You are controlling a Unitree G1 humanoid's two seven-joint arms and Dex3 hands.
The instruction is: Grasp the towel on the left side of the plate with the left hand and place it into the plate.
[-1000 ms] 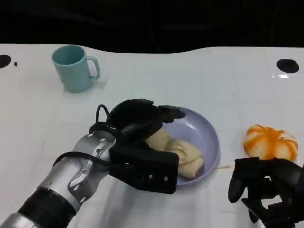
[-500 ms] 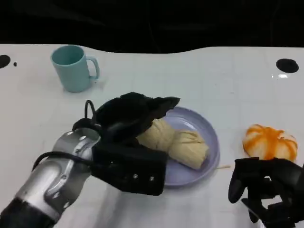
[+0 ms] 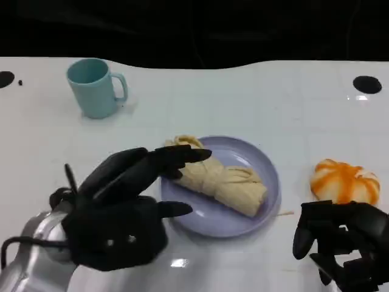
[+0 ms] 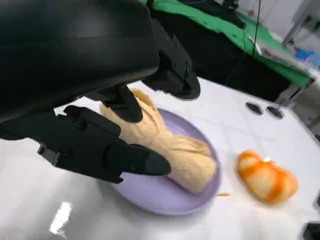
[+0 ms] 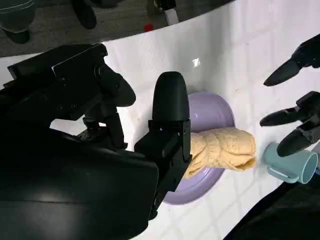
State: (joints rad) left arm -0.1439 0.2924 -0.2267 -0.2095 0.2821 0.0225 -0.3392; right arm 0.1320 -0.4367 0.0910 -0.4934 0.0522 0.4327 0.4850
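Left hand (image 3: pixel 121 201) released (fingers spread), towel (image 3: pixel 216 175) on plate (image 3: pixel 265 163), white table (image 3: pixel 243 97)

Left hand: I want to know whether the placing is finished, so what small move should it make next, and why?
Probably a short pull back, away from the plate. The towel already lies rolled inside the plate, and the left hand hovers at the plate's near-left rim with fingers spread, holding nothing. The right hand rests by the orange-striped object, so nothing blocks the retreat.
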